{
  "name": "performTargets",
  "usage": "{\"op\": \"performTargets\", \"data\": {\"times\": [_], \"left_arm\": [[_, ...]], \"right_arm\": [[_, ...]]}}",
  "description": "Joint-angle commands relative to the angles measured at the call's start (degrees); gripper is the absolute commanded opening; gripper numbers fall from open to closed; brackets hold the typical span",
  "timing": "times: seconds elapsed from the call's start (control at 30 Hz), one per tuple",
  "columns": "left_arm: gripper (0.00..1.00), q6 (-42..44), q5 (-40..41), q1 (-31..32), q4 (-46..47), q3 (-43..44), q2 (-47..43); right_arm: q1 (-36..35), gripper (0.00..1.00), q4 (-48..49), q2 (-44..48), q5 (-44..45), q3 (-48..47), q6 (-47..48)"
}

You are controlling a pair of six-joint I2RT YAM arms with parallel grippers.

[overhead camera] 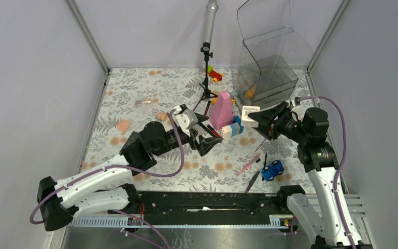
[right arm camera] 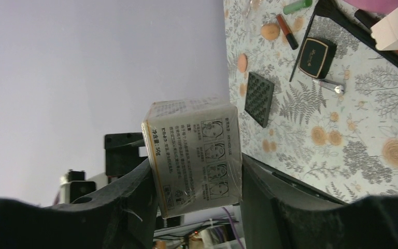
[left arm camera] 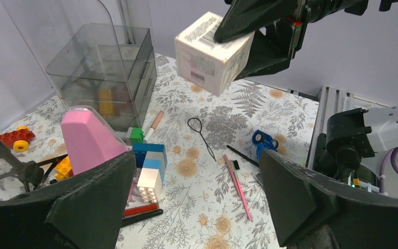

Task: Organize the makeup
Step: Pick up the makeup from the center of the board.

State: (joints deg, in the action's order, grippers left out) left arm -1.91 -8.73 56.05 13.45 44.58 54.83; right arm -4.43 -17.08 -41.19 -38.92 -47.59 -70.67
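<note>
Right gripper [overhead camera: 258, 120] clamped on the box [overhead camera: 250, 112], which hangs clear of the table [overhead camera: 134, 124], well above the loose pencils. The organizer [overhead camera: 269, 78] lies just beyond the box, toward the far right corner, so the right arm is plainly nearer. A handover to the left gripper looks like the coming move. Left gripper [overhead camera: 207, 139] has jaws apart and empty, raised beside the cone [overhead camera: 222, 111] and blocks [overhead camera: 232, 128].
</note>
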Motion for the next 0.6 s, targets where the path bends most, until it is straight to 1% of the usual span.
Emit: {"op": "performTargets", "data": {"times": [0.0, 0.1, 0.2, 0.33, 0.37, 0.47, 0.57], "left_arm": [[0.99, 0.9, -0.7, 0.3, 1.1, 5.0, 0.9], [0.99, -0.7, -2.8, 0.3, 1.1, 5.5, 0.8], [0.99, -1.1, -3.1, 0.3, 0.5, 6.0, 0.4], [0.99, -3.9, -3.8, 0.3, -1.2, 7.6, 0.3], [0.99, -5.1, -4.3, 0.3, -1.1, 7.9, 0.6], [0.99, -8.2, -7.2, 0.3, 0.0, 8.3, 1.2], [0.99, -8.3, -8.5, 0.3, -0.1, 8.8, 1.5]], "right_arm": [[-0.5, 0.29, 1.6, -1.2, -3.1, -3.5, 9.6], [-0.5, 0.29, 1.5, -1.7, -2.3, -3.8, 13.0], [-0.5, 0.29, 6.9, -2.0, -4.6, -2.8, 14.0], [-0.5, 0.28, 10.4, -1.7, -3.8, -3.1, 22.6], [-0.5, 0.28, 13.6, -1.2, -4.2, -2.1, 24.2], [-0.6, 0.28, 29.0, 1.3, -6.6, 3.4, 26.8], [-0.5, 0.31, 42.0, 2.6, -10.3, 7.5, 26.5]]}}
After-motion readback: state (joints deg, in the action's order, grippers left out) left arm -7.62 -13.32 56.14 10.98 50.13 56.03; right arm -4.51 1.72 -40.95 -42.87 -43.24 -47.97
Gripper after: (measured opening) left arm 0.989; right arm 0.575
